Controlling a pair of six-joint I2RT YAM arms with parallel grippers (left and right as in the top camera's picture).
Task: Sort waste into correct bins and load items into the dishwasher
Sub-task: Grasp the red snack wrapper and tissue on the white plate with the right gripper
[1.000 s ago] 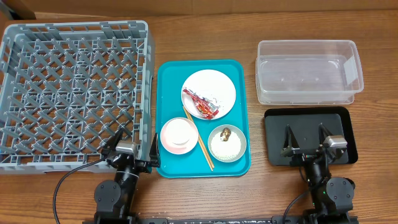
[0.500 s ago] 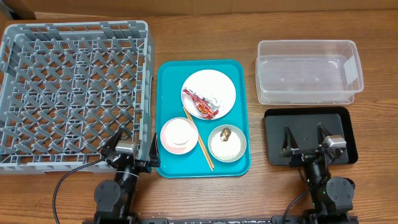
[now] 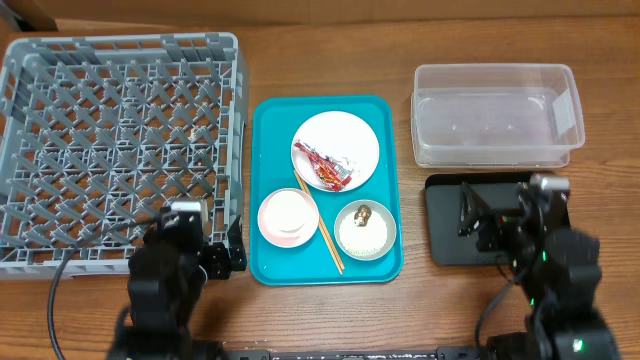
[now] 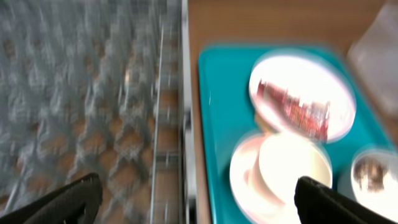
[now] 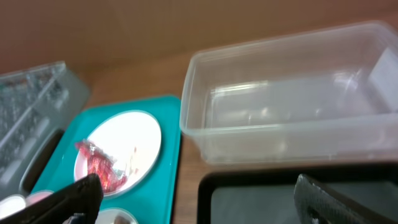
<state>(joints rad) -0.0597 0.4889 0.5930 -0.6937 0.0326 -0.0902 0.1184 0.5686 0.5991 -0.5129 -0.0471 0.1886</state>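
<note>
A round white plate point(image 3: 340, 140) with a red snack wrapper point(image 3: 325, 168) sits on a teal tray point(image 3: 270, 130). In front of it are a pink bowl point(image 3: 288, 218) holding a small white cup point(image 4: 292, 165), wooden chopsticks point(image 3: 320, 222), and a pale grey-white bowl point(image 3: 365, 230) with rice and dark food bits. The grey dish rack point(image 3: 100, 130) is at the left. The clear tub point(image 3: 495, 70) and the black tray point(image 3: 445, 200) are at the right. My left gripper point(image 3: 212, 252) is open and empty over the rack's front right corner. My right gripper point(image 3: 497, 215) is open and empty above the black tray.
The wooden table's front edge runs just below both arm bases. A strip of bare wood separates the teal tray from the two bins. In the right wrist view the tub point(image 5: 292, 118) stands just beyond the black tray point(image 5: 249, 199). The left wrist view is motion-blurred.
Both arms have lifted and reached forward from the front edge. The right gripper now hangs over the black tray, the left over the rack's corner. Nothing on the table has moved.
</note>
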